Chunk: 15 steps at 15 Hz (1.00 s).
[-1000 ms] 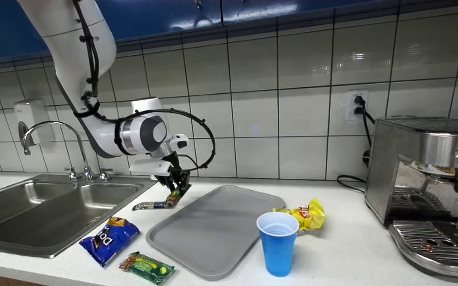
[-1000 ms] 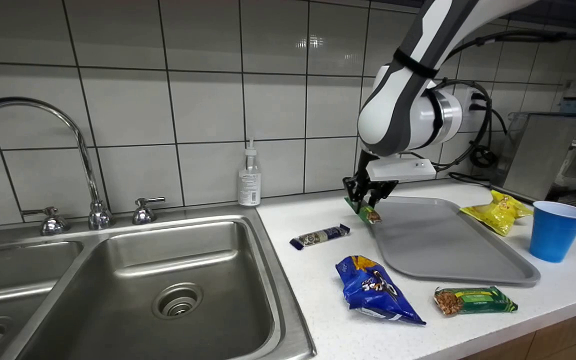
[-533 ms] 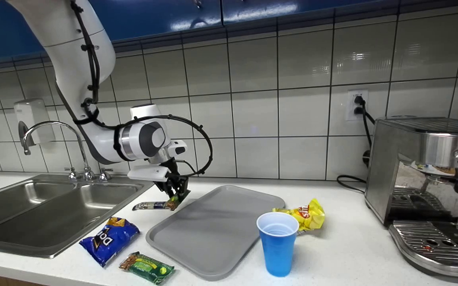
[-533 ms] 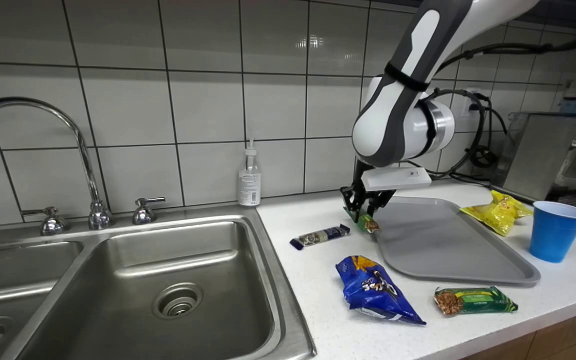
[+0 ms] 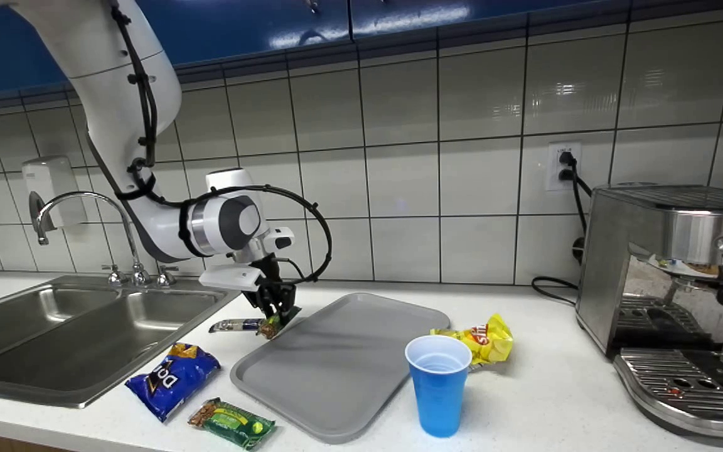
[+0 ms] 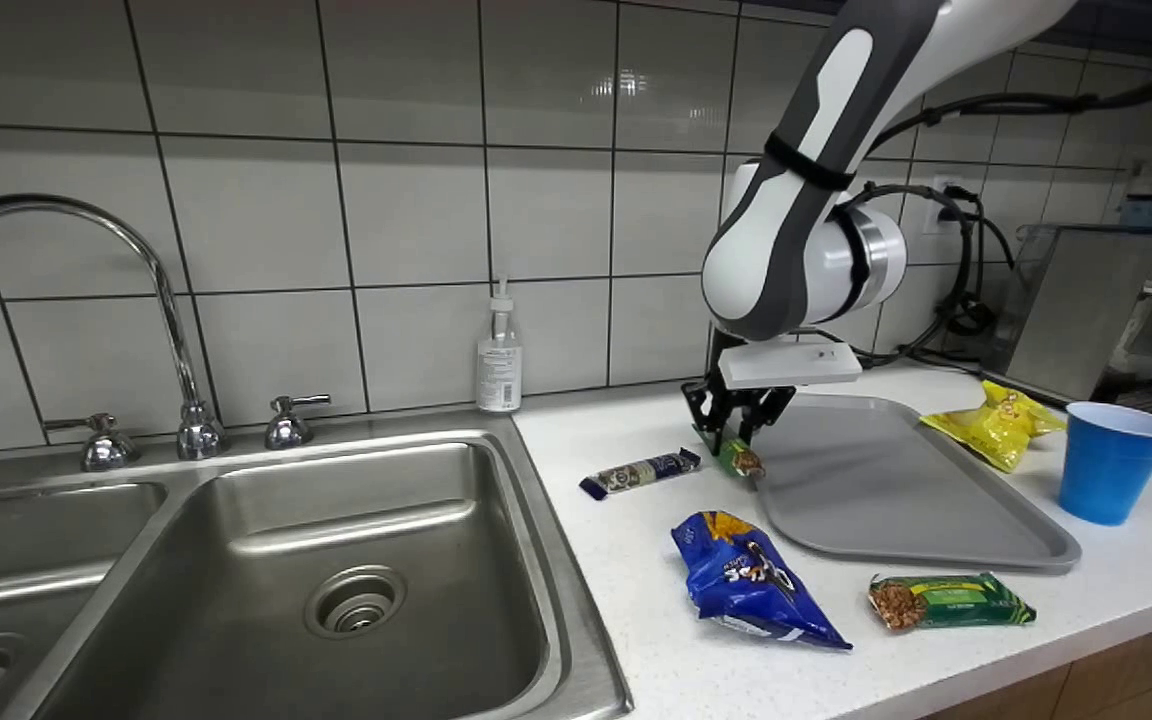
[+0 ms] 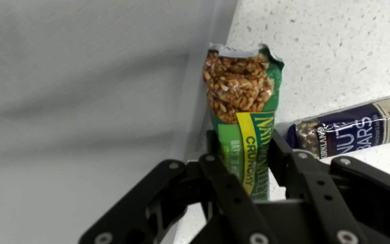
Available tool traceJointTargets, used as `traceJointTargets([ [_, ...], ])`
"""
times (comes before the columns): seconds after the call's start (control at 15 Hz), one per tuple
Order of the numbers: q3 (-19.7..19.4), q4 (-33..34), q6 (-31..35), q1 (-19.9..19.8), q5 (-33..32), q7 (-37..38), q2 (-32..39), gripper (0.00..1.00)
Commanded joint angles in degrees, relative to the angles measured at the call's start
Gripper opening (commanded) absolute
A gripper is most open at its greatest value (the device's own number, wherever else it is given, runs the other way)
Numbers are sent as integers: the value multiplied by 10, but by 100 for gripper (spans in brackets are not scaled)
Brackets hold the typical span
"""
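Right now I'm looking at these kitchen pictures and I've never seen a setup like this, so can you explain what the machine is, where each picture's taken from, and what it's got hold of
The machine is a jointed white robot arm with a black pincer at its end. Two cameras stand outside the robot, looking from different places; the close-up comes from a camera on its wrist. There you see the pincer gripping a green granola bar from both sides, right by the edge of a gray tray. I can't tell whether it touches the counter. Around it lie a nut bar, a blue snack bag, a second green granola bar and a yellow snack bag, and a blue cup stands upright. A sink and a coffee machine sit on opposite sides.
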Motion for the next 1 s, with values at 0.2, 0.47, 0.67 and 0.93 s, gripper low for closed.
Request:
traceJointTargets([
  [0.2,-12,25,-35,15,-1,40,11,13],
  [0.47,-13,31,-39,17,-1,50,14,13],
  [0.67,-12,31,-37,16,-1,52,15,33],
  [0.93,-12,31,-34,16,-1,52,17,67],
])
